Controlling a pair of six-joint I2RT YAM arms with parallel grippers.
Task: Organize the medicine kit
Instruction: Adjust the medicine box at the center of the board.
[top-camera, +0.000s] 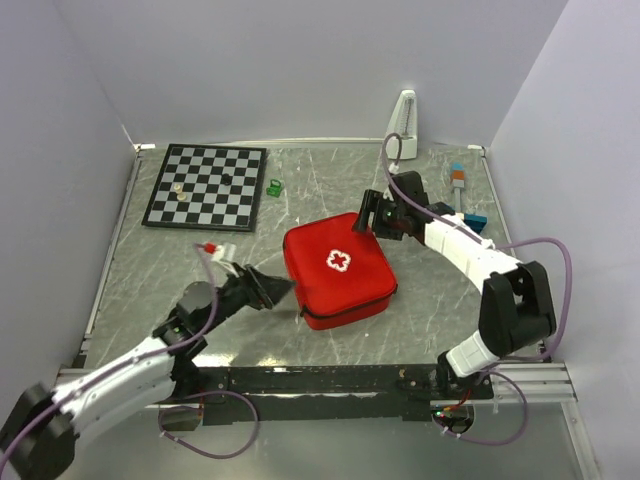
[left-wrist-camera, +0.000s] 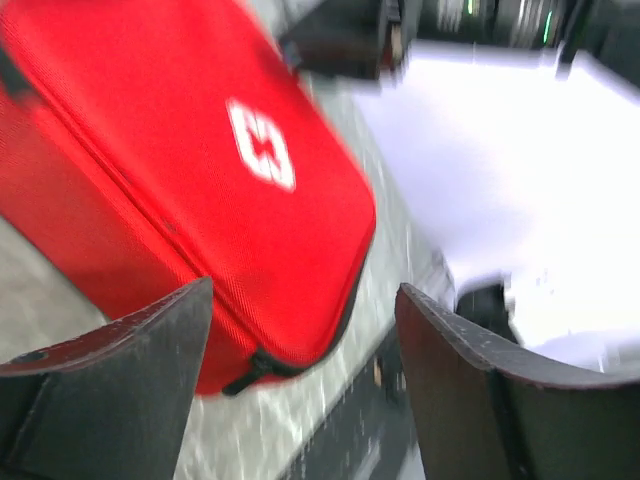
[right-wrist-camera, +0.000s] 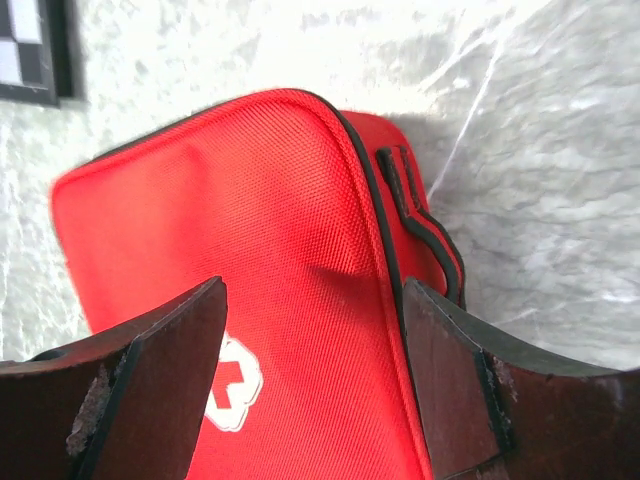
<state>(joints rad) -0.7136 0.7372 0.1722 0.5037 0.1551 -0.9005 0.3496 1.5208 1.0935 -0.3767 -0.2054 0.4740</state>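
Two grippers flank the red zippered fabric medicine kit (top-camera: 338, 268), which lies shut, white cross up, near the middle of the grey marbled table (top-camera: 150, 270).

Left gripper (top-camera: 278, 290): jaws spread wide and empty, aimed at the kit's near-left corner, just short of it.

Right gripper (top-camera: 368, 218): jaws likewise released, hovering at the far-right edge by the black side handle (right-wrist-camera: 415, 215).

Black-and-white chessboard (top-camera: 207, 186) sits well apart, far left.

Step in hand, as I read it: the retreat, after the case is shut. What is probably the black zipper pull (left-wrist-camera: 245, 373) shows at the corner nearest the left gripper, but that view is blurred.

Next move calls for both grippers to stay open and off the kit, leaving it shut.
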